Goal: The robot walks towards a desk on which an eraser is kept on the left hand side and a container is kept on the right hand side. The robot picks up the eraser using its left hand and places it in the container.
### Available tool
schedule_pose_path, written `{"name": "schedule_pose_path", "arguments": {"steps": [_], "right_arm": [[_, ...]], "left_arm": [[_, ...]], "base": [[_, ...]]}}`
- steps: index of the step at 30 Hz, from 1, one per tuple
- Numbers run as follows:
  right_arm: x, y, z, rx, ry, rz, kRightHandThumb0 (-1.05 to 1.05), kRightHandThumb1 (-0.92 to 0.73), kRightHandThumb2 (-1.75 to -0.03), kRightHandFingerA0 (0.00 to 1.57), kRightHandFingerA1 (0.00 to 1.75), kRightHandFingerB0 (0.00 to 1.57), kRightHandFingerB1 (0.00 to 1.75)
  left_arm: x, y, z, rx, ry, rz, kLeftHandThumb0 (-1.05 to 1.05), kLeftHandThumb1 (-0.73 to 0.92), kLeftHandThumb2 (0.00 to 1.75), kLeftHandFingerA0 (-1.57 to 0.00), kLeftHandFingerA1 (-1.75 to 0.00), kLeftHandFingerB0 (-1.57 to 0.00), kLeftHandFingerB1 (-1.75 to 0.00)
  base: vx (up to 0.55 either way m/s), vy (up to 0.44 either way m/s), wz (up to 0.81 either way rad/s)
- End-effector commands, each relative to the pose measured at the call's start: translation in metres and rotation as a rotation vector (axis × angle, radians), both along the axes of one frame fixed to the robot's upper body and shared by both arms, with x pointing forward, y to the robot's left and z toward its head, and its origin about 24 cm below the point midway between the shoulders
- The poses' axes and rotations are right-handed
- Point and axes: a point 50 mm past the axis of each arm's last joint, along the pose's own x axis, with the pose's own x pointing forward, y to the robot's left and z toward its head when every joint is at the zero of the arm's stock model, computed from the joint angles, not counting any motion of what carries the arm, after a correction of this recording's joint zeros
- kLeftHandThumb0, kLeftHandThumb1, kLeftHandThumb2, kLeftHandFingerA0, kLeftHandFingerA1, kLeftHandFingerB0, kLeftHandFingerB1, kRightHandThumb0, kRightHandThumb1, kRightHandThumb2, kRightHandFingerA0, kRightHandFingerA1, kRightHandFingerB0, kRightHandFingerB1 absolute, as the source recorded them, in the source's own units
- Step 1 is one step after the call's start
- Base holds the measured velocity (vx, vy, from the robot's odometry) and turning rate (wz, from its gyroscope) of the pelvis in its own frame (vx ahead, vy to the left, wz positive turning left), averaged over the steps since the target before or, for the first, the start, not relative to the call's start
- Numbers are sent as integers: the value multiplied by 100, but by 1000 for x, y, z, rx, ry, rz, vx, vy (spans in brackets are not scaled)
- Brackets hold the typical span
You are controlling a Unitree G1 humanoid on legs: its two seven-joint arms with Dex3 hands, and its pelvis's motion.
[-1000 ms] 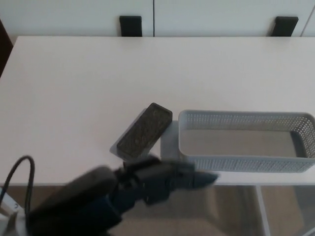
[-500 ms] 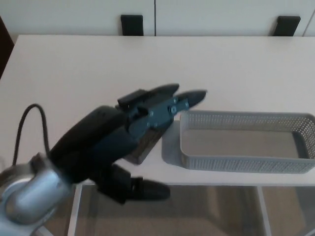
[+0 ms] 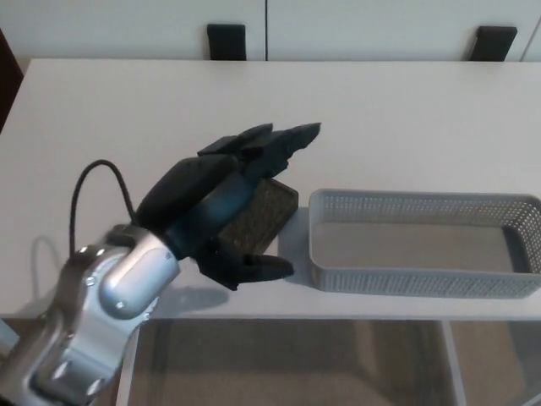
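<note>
Your left hand (image 3: pixel 228 199) hovers open over the eraser (image 3: pixel 262 216), holding nothing. The eraser lies on the tabletop (image 3: pixel 406 118) just beside the basket (image 3: pixel 423 281). Lower squarely, straddle it with fingers and thumb before closing.

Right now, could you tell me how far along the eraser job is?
The approach looks done: the left hand is over the eraser, fingers spread around it, apparently not yet closed. The eraser lies on the desk beside the container. Gripping, lifting and placing remain.
</note>
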Motion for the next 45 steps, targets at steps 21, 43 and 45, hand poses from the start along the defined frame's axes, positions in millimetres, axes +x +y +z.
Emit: {"name": "schedule_pose_path", "arguments": {"steps": [21, 43, 45], "right_arm": [[3, -14, 10, -74, 6, 117, -30, -43, -52, 90, 60, 47, 47], [9, -14, 13, -88, 0, 158, -31, -45, -53, 92, 58, 48, 46], [9, -14, 12, -92, -1, 158, -31, -45, -53, 92, 58, 48, 46]], "left_arm": [[17, 18, -54, 466, -115, 423, -60, 39, 70, 0, 0, -10, -21], [21, 5, -51, 448, -138, 414, -47, 47, 56, 0, -21, -8, -24], [21, 3, -51, 425, -132, 411, -47, 47, 56, 0, -21, -8, -24]], "base": [[0, 0, 0], [0, 0, 0], [0, 0, 0]]}}
